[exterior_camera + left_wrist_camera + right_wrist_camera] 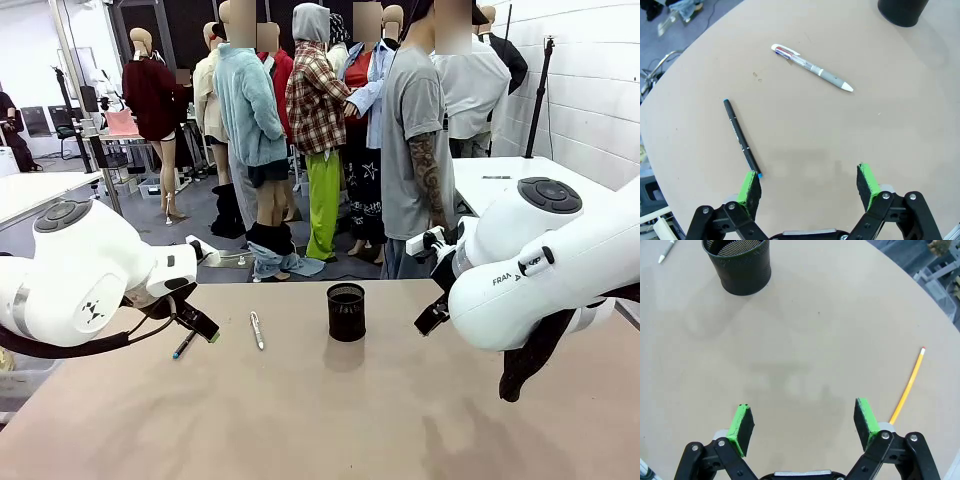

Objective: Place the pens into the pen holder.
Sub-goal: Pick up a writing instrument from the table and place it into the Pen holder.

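Pick-up not yet begun: my left hand (pixel 808 173) and right hand (pixel 803 415) hang wide open, empty; next I must centre the left hand over the dark pen (pixel 741 137).

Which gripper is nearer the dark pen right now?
Left. The left gripper hangs open by the dark pen, whose teal tip lies by one green pad. The right gripper is far off, on the other side of the pen holder.

The left wrist view's top edge cut off the pen holder (pixel 903 11). The silver-white pen (pixel 667 251) ran off the right wrist view's corner; the orange pen (pixel 908 382) hid its near end behind the right pincer (pixel 802 410)
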{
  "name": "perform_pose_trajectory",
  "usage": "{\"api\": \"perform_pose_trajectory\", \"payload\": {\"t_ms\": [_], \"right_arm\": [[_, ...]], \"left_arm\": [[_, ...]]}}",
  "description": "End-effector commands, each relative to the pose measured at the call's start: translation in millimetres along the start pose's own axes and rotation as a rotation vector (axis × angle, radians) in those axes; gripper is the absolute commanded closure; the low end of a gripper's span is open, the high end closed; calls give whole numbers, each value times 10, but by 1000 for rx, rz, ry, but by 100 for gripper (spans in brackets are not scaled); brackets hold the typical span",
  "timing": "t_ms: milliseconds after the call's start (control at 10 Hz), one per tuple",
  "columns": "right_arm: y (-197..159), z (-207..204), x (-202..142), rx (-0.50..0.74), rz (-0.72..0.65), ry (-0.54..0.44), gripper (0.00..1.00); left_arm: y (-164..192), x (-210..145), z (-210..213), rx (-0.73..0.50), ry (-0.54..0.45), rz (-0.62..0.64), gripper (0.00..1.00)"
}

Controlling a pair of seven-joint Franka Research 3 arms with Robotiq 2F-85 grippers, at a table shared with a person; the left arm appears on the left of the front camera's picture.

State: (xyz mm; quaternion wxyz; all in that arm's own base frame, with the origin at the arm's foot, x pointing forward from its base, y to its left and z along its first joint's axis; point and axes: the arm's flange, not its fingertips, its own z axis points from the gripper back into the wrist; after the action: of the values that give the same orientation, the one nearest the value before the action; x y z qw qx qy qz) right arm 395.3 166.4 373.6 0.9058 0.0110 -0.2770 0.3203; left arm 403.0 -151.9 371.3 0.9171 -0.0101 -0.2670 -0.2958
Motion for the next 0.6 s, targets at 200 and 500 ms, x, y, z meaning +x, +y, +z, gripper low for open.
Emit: {"api": "perform_pose_trajectory", "payload": {"t_ms": [200,500], "right_arm": [[-211,382,59,-152,-35,-83,0],[-828,1355,-223,-419,-172,-215,0]], "left_arm": [[175,66,257,10,-103,7,0],[722,-57,1200,110,-291,-49,0]]}}
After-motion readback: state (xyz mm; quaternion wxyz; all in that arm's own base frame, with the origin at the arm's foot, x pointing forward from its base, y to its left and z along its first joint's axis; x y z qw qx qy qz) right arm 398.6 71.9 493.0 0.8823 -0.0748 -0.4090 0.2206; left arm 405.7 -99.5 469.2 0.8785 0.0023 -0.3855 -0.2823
